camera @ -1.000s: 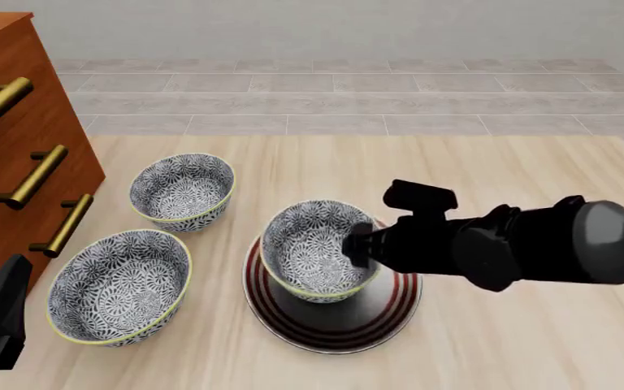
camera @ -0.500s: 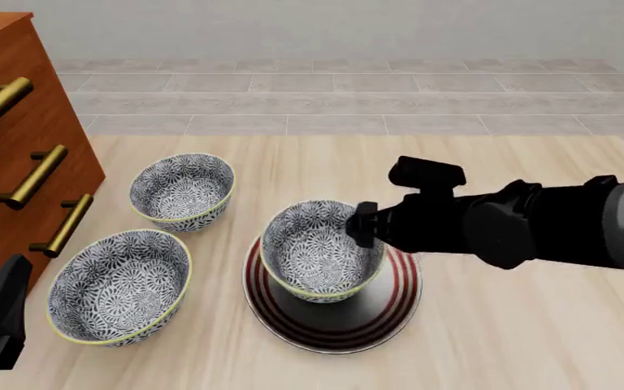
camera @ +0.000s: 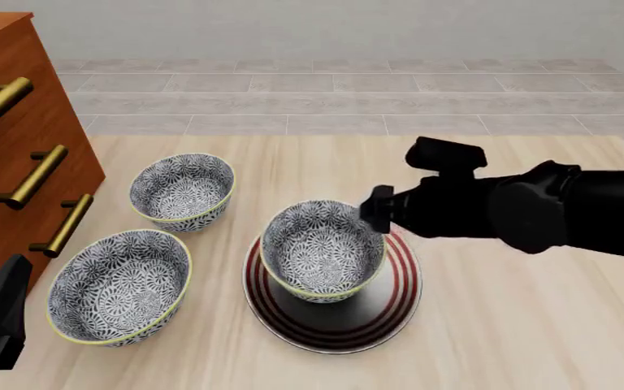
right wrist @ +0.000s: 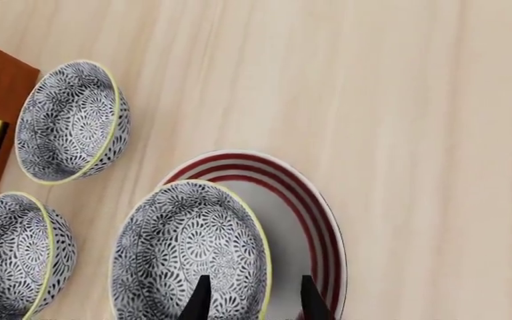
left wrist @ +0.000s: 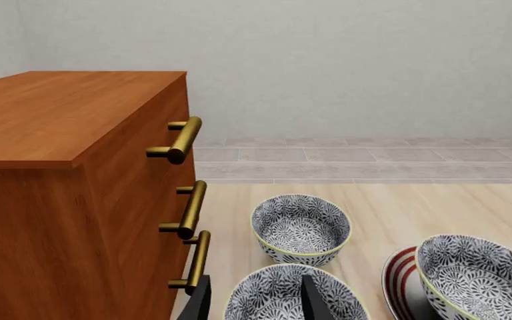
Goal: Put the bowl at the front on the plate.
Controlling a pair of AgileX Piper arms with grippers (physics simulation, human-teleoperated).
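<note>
Bowl (camera: 322,249) sits upright on the plate (camera: 393,305), a little toward the plate's left side, with the red rings showing around it on the counter (camera: 507,325). My right hand (right wrist: 251,300) hangs above the bowl's right rim with its 2 fingers (right wrist: 312,299) apart, gripping nothing, one over the bowl's inside and one beyond the rim. My left hand (left wrist: 254,300) is low at the counter's left edge beside the drawer chest (camera: 9,154), fingers apart and empty, above a second patterned bowl (camera: 119,285). A third bowl (camera: 182,191) stands farther back.
</note>
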